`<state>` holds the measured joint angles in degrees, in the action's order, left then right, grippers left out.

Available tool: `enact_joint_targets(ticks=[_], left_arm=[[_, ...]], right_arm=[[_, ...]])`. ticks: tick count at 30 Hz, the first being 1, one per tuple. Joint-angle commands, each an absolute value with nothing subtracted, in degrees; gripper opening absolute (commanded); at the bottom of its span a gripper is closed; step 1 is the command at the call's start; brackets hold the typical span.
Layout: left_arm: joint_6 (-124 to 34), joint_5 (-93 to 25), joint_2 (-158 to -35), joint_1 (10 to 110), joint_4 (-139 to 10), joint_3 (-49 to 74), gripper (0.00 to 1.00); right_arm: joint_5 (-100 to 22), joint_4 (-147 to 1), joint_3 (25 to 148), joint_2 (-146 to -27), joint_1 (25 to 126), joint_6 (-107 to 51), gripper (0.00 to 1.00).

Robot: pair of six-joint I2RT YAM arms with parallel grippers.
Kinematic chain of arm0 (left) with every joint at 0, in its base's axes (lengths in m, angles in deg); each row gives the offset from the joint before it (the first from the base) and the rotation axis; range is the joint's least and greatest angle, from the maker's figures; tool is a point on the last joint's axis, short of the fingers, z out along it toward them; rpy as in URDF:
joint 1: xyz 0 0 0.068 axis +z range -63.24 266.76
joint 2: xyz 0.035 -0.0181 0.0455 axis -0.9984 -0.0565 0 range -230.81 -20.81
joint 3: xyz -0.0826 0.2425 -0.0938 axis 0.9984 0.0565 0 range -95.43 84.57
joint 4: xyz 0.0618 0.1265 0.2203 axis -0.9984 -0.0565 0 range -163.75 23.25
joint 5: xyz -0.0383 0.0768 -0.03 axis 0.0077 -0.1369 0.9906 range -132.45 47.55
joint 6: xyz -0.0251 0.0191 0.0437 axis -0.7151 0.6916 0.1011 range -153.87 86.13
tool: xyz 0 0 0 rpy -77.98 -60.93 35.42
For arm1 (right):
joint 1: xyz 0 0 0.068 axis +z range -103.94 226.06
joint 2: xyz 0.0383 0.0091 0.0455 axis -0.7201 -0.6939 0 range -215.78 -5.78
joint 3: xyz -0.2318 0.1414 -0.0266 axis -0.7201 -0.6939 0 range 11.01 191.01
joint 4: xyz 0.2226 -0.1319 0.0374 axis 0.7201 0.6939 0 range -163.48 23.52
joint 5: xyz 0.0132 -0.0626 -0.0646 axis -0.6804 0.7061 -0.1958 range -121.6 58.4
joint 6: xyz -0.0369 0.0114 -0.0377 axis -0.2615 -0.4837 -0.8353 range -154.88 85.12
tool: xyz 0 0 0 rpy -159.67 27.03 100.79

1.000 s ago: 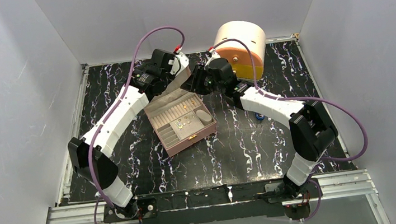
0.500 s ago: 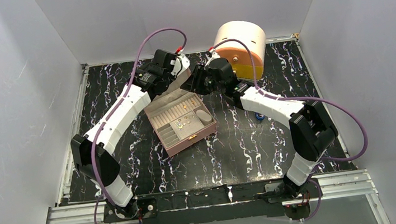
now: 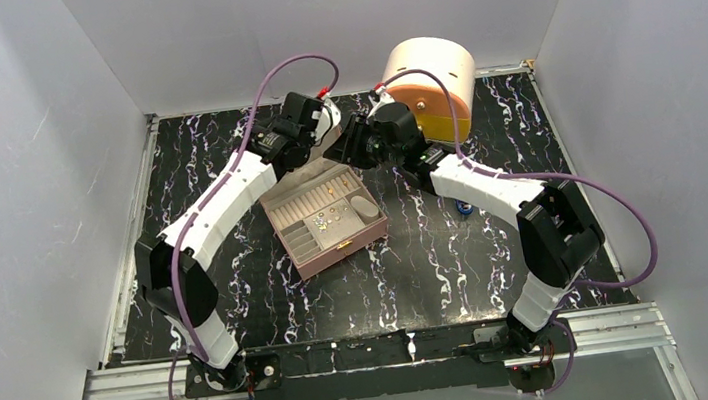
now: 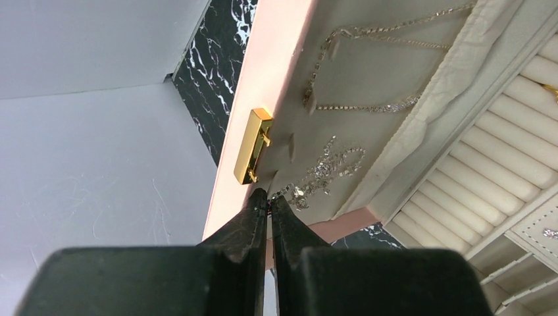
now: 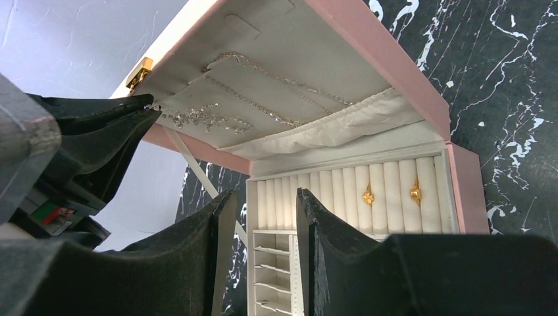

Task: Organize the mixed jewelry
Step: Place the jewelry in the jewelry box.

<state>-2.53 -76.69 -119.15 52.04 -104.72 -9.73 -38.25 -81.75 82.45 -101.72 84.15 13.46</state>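
Now, the mixed jewelry [image 3: 329,219]: small glinting pieces lie in the tray compartments of the open pink box [image 3: 350,246], below and on the near side of both sets of jaws. Two gold studs [image 5: 368,194] are seated in the ring rolls [image 5: 335,191], just right of the gap between the right jaws. Thin chains hang on the inside of the raised lid [image 4: 273,52]. The sparkly chain [image 4: 321,170] ends right at the left tips, and the gold clasp [image 4: 253,146] is just above them.

Change over the last second: the left arm has edged slightly inward, elbow and wrist drifting toward the lid. The right arm has barely moved. We read this as the left arm working at the lid, on the chain or the lid edge, rather than on the loose pieces in the tray. Sorting of those looks not yet under way.

Left gripper [image 4: 268,201]: jaws pressed together, tips at the lid's edge where the sparkly chain ends. Whether a link is caught between them we cannot tell.

Right gripper [image 5: 266,197]: jaws partly spread, nothing between them, hovering above the ring rolls and touching nothing we can see
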Motion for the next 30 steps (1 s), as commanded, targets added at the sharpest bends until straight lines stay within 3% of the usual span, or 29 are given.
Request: enact_joint_targets(ticks=[1, 14, 30], left_arm=[[-2.2, -82.7, -118.8, 52.0, -101.6, -9.1, 0.0], [-5.0, -86.4, -118.1, 52.1, -96.7, -8.3, 0.02], [-12.2, -91.6, -113.0, 52.0, -81.4, 1.8, 0.04]], right_arm=[[-38.9, -83.6, 83.1, -101.2, 83.7, 14.1, 0.47], [-39.5, -84.2, 83.0, -101.6, 83.7, 14.7, 0.46], [-39.8, -81.4, 84.5, -102.9, 83.6, 14.1, 0.46]])
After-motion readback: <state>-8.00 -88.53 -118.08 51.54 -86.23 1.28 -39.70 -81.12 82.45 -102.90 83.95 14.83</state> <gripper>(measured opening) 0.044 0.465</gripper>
